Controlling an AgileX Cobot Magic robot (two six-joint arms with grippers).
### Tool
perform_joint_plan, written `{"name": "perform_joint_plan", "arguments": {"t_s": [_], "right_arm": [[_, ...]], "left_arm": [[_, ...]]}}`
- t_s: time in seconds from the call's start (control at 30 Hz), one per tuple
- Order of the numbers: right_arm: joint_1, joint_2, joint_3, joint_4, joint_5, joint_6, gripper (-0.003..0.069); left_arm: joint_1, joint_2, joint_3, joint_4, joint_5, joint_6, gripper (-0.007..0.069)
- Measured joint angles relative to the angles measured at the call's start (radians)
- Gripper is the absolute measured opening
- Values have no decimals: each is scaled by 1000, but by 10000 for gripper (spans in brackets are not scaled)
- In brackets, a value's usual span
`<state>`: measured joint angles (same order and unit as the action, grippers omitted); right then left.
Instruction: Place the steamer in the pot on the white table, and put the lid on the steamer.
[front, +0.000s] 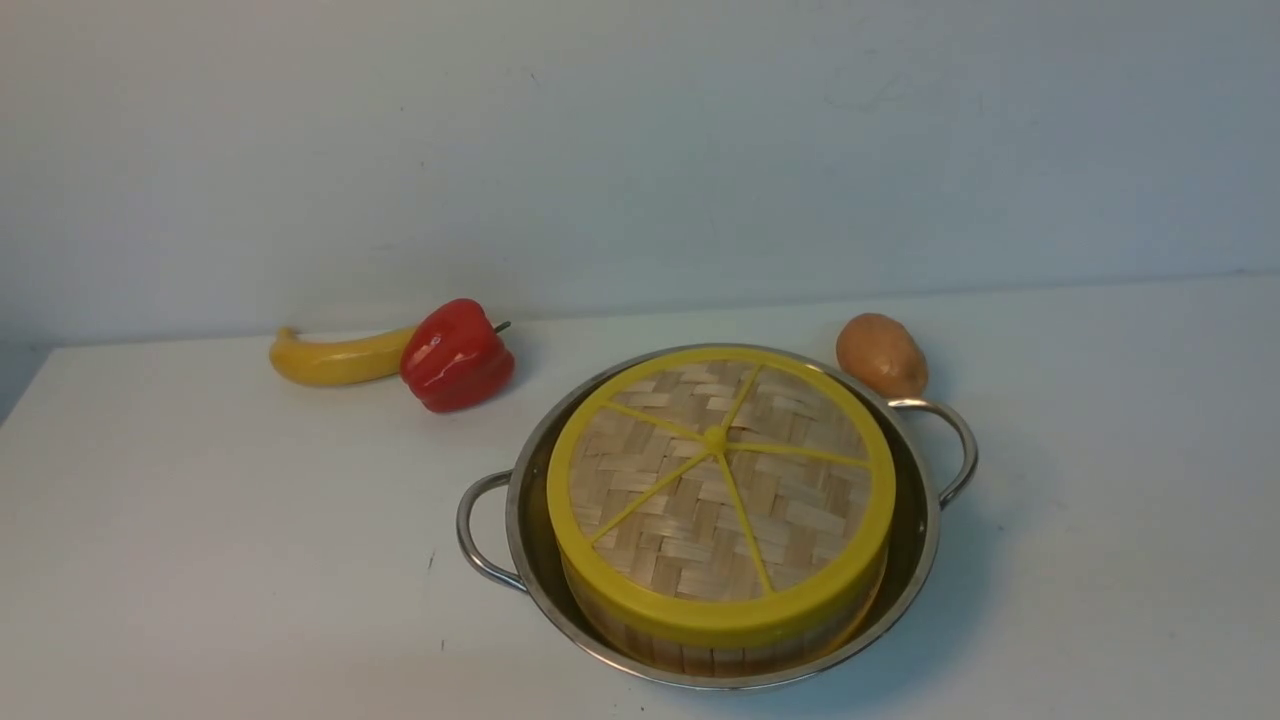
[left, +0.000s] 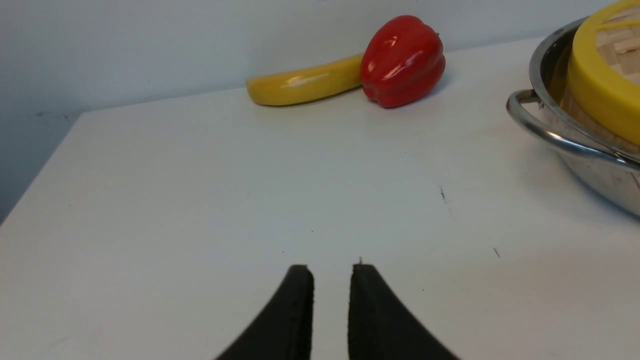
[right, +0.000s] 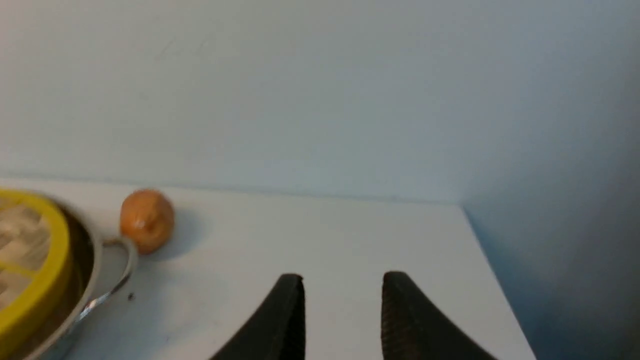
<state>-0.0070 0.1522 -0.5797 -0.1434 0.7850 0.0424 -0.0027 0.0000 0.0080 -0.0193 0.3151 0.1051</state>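
Observation:
The shiny steel pot (front: 522, 520) stands on the white table (front: 250, 540), right of centre. Inside it sits the bamboo steamer (front: 700, 652); only its slatted wall shows under the lid. The woven lid (front: 720, 490), with yellow rim and spokes, lies flat on top of the steamer. Neither gripper appears in the front view. In the left wrist view my left gripper (left: 331, 267) hovers over bare table, left of the pot (left: 575, 150), its fingers slightly apart and empty. My right gripper (right: 342, 275) is open and empty over the table, right of the pot handle (right: 117, 277).
A yellow banana (front: 335, 358) and a red bell pepper (front: 455, 355) lie at the back left by the wall. A potato (front: 880, 355) rests just behind the pot's right handle. The table's right edge (right: 487, 260) drops off near my right gripper.

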Motion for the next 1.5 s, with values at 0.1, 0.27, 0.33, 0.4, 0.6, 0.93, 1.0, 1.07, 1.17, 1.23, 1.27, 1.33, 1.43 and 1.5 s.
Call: {"name": "perform_joint_plan", "arguments": {"t_s": [0.1,0.27,0.33,0.4,0.6,0.93,1.0,1.07,1.17,1.23,1.27,1.33,1.43,1.5], "right_arm": [[-34,-3,105,34,-197,16,239],[-42,-7,314,97,-374,22,239],[-42,-26,380,111,-422,22,239],[-42,-50,423,113,-448,23,239],[-43,-141,540,116,-471,23,239],[-43,-152,587,123,-471,23,239],[-43,-152,587,137,-471,27,239],[-43,-152,587,154,-469,32,239],[-43,-152,588,163,-469,38,239],[-43,-152,588,165,-469,39,239],[-43,-152,588,165,-469,39,239],[-43,-152,588,166,-469,39,239],[-43,-152,588,166,-469,41,240],[-43,-152,588,166,-469,41,241]], "left_arm": [[0,0,0,0,0,0,116],[0,0,0,0,0,0,126],[0,0,0,0,-1,0,126],[0,0,0,0,-1,0,128],[0,0,0,0,-1,0,137],[0,0,0,0,-1,0,158],[0,0,0,0,-1,0,158],[0,0,0,0,-1,0,158],[0,0,0,0,-1,0,168],[0,0,0,0,-1,0,171],[0,0,0,0,-1,0,176],[0,0,0,0,-1,0,176],[0,0,0,0,-1,0,179],[0,0,0,0,-1,0,186]]}}
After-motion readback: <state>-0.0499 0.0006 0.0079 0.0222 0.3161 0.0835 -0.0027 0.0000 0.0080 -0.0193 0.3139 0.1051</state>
